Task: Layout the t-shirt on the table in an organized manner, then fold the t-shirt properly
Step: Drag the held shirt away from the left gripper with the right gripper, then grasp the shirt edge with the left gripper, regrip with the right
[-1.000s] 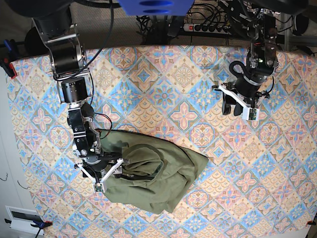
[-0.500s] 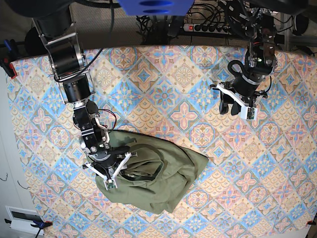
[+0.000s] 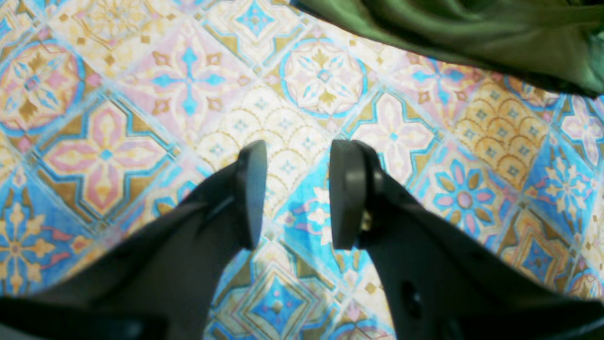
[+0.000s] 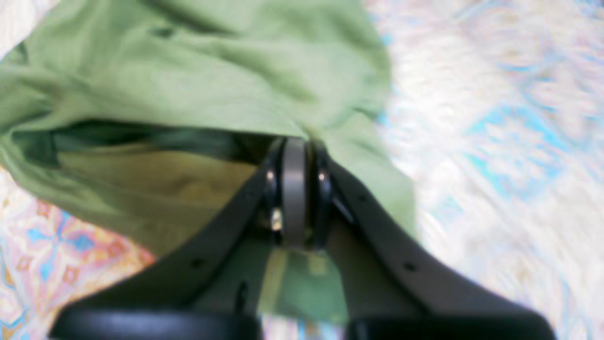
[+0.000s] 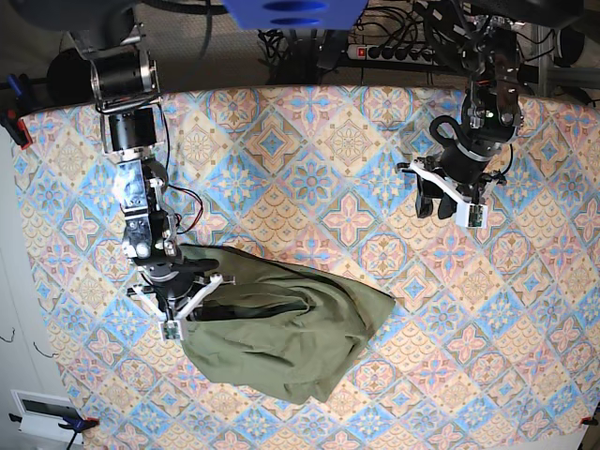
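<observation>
The olive-green t-shirt (image 5: 291,333) lies crumpled on the table (image 5: 309,169), at the front left in the base view. My right gripper (image 5: 187,298) is shut on the shirt's left edge; in the right wrist view the jaws (image 4: 295,189) are pressed together on green cloth (image 4: 188,71). My left gripper (image 5: 437,204) is open and empty, well above the patterned cloth at the far right, apart from the shirt. In the left wrist view its fingers (image 3: 252,189) stand apart over the table (image 3: 118,94), with the shirt's edge (image 3: 472,28) at the top right.
A power strip and cables (image 5: 394,52) lie behind the table's far edge. A clamp (image 5: 14,122) holds the cloth at the left edge. A white box (image 5: 42,412) sits below the front left corner.
My right gripper has closed on the shirt's edge and is a little higher than before. The left arm has barely moved.
</observation>
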Motion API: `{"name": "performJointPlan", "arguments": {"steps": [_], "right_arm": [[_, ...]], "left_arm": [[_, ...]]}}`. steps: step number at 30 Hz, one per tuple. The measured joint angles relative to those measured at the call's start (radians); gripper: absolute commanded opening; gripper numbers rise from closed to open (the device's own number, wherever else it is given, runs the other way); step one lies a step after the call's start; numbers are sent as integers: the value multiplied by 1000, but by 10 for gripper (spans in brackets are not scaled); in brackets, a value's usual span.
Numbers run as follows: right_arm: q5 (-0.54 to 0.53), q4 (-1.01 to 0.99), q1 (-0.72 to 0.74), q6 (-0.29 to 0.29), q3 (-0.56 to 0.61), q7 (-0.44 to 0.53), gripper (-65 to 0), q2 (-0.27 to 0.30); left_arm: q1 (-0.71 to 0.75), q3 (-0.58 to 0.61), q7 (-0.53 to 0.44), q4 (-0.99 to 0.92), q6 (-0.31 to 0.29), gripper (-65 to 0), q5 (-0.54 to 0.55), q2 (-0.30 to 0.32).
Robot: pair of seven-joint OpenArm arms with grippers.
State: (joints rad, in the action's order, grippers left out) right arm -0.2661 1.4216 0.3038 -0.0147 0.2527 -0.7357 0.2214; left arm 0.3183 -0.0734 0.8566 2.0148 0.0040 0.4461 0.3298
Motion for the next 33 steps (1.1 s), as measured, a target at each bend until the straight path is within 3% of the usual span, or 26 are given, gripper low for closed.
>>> {"name": "performJointPlan", "arguments": {"steps": [5, 9, 17, 25, 27, 30, 33], "right_arm": [[-10, 117, -119, -137, -57, -15, -642, 44], [5, 217, -250, -127, -167, -40, -642, 95], [-2, 368, -445, -132, -375, -33, -643, 120], [4, 365, -476, -131, -624, -40, -638, 124], [2, 338, -481, -131, -681, -30, -599, 116], [10, 258, -474, -127, -729, -40, -465, 119], [12, 253, -486, -121, -732, -92, -369, 111]], "left_arm": [[-4, 0, -4, 0, 0, -427, 0, 0], [-35, -2, 0, 0, -1, -427, 1, 0], [-135, -2, 0, 0, 0, -427, 0, 2], [-283, 4, -2, -144, -2, -427, -5, 0], [-338, 9, -1, -232, -1, -427, 0, 0], [-422, 103, -1, -343, 8, -426, -8, 6], [-486, 206, -11, -416, -4, -422, 6, -3]]}}
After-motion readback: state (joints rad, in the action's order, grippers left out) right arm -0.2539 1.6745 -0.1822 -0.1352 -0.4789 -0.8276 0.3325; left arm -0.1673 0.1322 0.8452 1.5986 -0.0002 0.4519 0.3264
